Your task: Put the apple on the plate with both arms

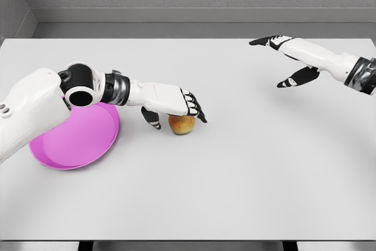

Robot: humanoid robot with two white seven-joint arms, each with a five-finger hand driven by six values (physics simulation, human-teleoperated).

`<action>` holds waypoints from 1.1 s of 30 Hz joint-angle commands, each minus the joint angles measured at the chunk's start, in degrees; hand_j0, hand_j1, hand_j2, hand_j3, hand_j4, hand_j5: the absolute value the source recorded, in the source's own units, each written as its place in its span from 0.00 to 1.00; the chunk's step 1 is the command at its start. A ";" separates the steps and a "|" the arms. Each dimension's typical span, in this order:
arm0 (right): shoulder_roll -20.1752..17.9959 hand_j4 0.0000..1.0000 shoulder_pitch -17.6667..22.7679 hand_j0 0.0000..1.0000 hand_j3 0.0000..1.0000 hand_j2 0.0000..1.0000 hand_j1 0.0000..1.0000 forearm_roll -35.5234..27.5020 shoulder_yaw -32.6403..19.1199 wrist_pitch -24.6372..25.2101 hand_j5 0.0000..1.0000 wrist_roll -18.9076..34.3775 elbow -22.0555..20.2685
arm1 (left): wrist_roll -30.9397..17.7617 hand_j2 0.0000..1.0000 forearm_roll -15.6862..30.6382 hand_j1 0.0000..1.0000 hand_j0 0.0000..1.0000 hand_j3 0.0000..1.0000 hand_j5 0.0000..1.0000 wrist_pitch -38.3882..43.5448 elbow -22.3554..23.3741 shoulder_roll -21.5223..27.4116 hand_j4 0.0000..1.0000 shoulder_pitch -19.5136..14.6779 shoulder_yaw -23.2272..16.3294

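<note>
A white table fills the view, grey walls behind it. At the near left a pink plate lies flat, its far edge hidden under the left arm. That arm reaches rightward from the left edge, and the left hand sits over the apple, fingers draped across its top and thumb hanging down on its left side; whether the grip has closed on the fruit cannot be told. The apple rests on the table just right of the plate, not on it. At the far right, well apart, the right hand hovers above the table, fingers spread and thumb pointing down, holding nothing.
</note>
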 commanded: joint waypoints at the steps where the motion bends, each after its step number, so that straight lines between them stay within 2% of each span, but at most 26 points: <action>1: -0.08 1.00 0.00 1.00 1.00 1.00 1.00 -0.45 0.19 0.17 1.00 -0.03 -0.26 | -0.10 0.89 0.29 0.89 0.89 0.89 0.89 0.13 0.00 0.02 0.89 0.00 -0.06; 6: 0.00 1.00 -0.09 1.00 1.00 1.00 1.00 -0.45 0.63 0.17 1.00 -0.03 -0.26 | -0.10 0.89 0.02 0.89 0.89 0.89 0.89 0.13 0.18 -0.07 0.89 -0.09 -0.76; 13: 0.09 1.00 -0.26 1.00 1.00 1.00 1.00 -0.45 0.98 0.17 1.00 -0.03 -0.26 | -0.10 0.89 -2.09 0.89 0.89 0.89 0.89 0.13 3.87 -1.83 0.89 -0.09 -1.02; 23: 0.00 1.00 -0.61 1.00 1.00 1.00 1.00 -0.45 1.25 0.17 1.00 -0.03 -0.26 | -0.10 0.89 -2.18 0.89 0.89 0.89 0.89 0.13 4.04 -2.97 0.89 -0.09 -1.02; 24: 0.00 1.00 -0.61 1.00 1.00 1.00 1.00 -0.45 1.34 0.17 1.00 -0.03 -0.26 | -0.01 0.83 -2.18 0.83 0.83 0.83 0.83 0.13 4.04 -2.88 0.83 0.00 -0.94; 28: 0.18 1.00 -0.61 1.00 1.00 1.00 1.00 -0.45 1.25 0.17 1.00 -0.03 -0.26 | -0.10 0.76 -2.26 0.76 0.76 0.76 0.76 0.13 4.04 -2.71 0.76 0.00 -0.94; 33: 0.18 1.00 -0.79 1.00 1.00 1.00 1.00 -0.45 1.25 0.17 1.00 -0.03 -0.26 | -0.10 0.60 -2.79 0.60 0.60 0.60 0.60 0.13 4.04 -2.71 0.60 0.09 -1.02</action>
